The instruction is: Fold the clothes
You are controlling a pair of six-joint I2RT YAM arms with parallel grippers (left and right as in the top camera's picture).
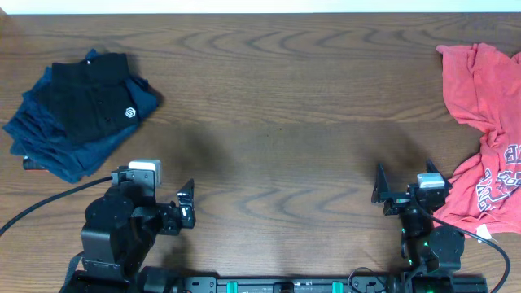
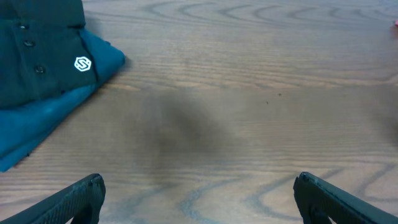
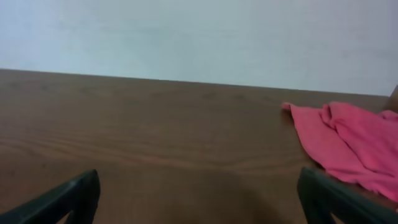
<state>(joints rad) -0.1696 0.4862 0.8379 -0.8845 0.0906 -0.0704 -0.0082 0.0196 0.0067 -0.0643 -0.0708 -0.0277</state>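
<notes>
Black collared shirt [image 1: 85, 102] with a white round logo [image 1: 130, 113], lying atop navy garments [image 1: 49, 150] at the desk's [image 1: 277, 122] far left; coral-red printed T-shirt [image 1: 488, 89] crumpled at the right edge. My left tool [image 1: 187, 203] and right tool [image 1: 381, 189], near the front edge, are both released, fingers spread, grasping nothing.

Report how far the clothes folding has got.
Looks done: the black shirt lies folded atop the navy garments, on the left. In hand: nothing; the left gripper and right gripper are both open and empty. Left: the coral T-shirt, crumpled at the right edge.
</notes>
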